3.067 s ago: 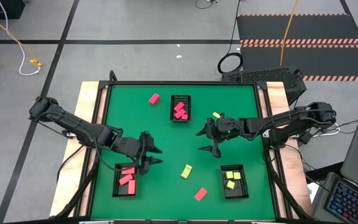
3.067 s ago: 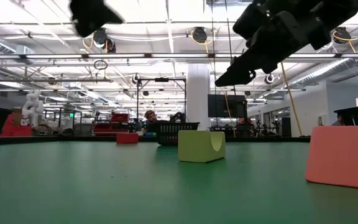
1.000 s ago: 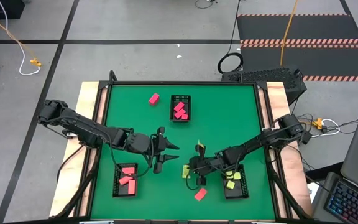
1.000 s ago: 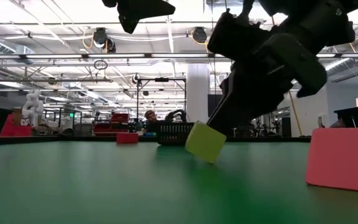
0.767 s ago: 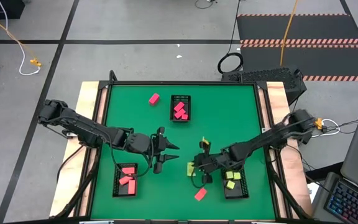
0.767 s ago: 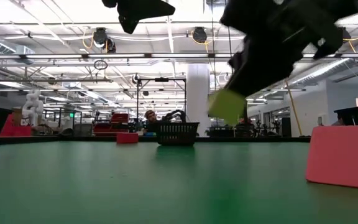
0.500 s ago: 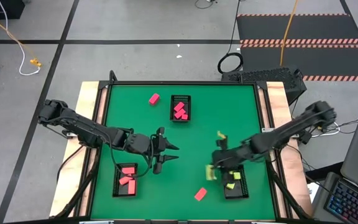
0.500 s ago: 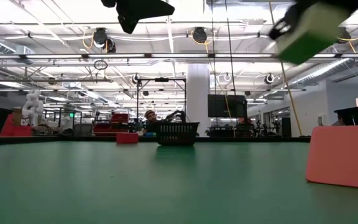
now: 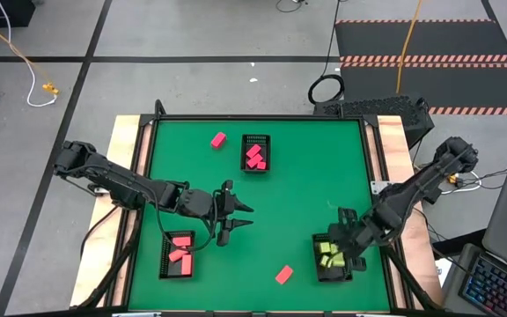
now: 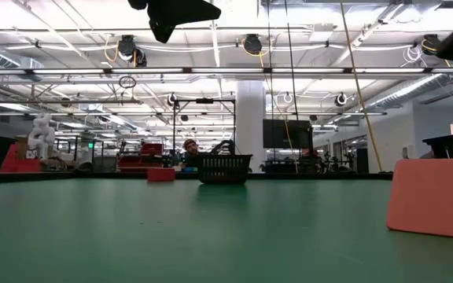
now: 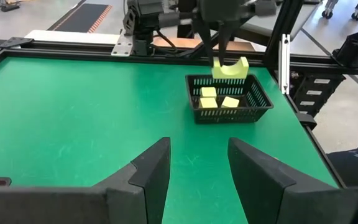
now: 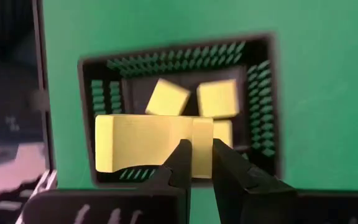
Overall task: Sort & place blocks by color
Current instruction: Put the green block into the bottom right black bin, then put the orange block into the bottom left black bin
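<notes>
Your right tool [image 12: 196, 163] is clamped on a yellow block [image 12: 145, 144] above the right tray [image 9: 317, 262]. Your left tool [image 9: 238, 220] waits mid-desk, fingers apart and empty.

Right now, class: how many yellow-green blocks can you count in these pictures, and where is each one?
4. One yellow-green block is held by the right gripper above the right-hand tray; three more lie inside it. Others may be hidden under the gripper.
</notes>
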Controlling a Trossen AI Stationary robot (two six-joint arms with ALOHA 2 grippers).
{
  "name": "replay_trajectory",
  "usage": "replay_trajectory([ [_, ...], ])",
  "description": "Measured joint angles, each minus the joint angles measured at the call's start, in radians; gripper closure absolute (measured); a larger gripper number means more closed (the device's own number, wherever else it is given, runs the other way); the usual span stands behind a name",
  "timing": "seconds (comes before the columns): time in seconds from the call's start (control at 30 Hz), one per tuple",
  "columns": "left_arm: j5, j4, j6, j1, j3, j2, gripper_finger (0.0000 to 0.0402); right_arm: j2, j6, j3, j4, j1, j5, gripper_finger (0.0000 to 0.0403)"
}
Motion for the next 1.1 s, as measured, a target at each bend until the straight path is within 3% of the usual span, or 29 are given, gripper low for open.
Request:
replay_trajectory([
  [0.43, 0.000, 0.007, -0.029, 0.000, 0.000, 0.034, 0.0238, 0.156, 0.041, 0.000, 0.038, 0.068, -0.040, 0.0373],
  [0.8, 0.000, 0.013, -0.028, 0.000, 0.000, 0.033, 0.0238, 0.150, 0.039, 0.000, 0.038, 0.068, -0.037, 0.0226],
  [1.0, 0.000, 0.015, -0.028, 0.000, 0.000, 0.033, 0.0238, 0.107, -0.014, 0.000, 0.081, 0.047, 0.009, 0.0198],
  [1.1, 0.000, 0.027, -0.028, 0.001, 0.000, 0.033, 0.0238, 0.079, -0.122, 0.000, 0.171, 0.031, 0.052, 0.0197],
])
